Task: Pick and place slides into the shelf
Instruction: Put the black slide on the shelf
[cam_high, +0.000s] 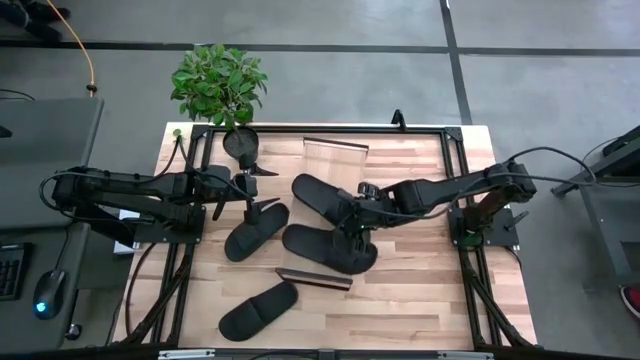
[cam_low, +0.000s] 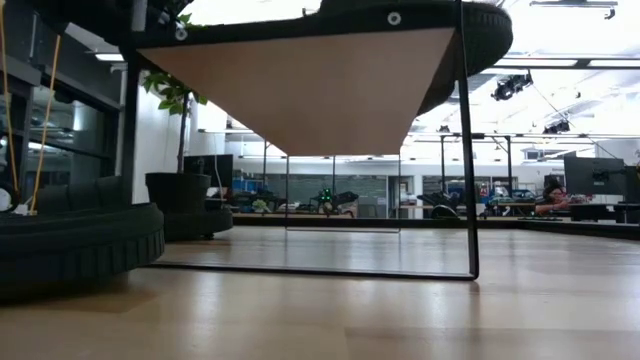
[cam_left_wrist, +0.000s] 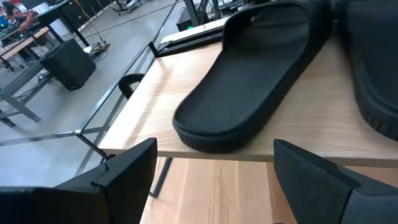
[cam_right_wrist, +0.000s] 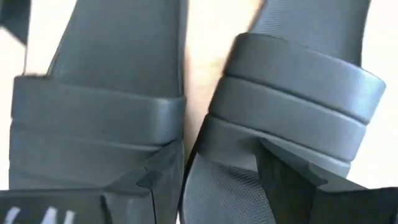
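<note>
Grasp step is in hand. Right pincer (cam_high: 352, 222) is up at the top of the shelf, between two slides. In the right wrist view its fingers (cam_right_wrist: 155, 180) straddle the side wall under the strap of one slide (cam_right_wrist: 292, 93), with the second slide (cam_right_wrist: 99, 87) touching just beside. Jaws stand partly apart around that wall; whether they already pinch it cannot be told.

Left pincer (cam_high: 240, 190) hangs wide open and empty near a third slide (cam_high: 256, 231); its wrist view shows the two slides on the shelf ahead, one close to the shelf's edge. A fourth slide (cam_high: 259, 308) lies apart near the front edge.

The shelf (cam_high: 334, 152), a light plank on a dark frame, seems to span the middle; two slides already sit on it.

Next move, likely: close on the strap side, adjust the slide where it lies on the shelf, then let go.

Room is tight at centre: two slides touch and the left slide sits near. More open tabletop lies front right. Plant (cam_high: 218, 85) stands at the back left corner, clear of the path.
</note>
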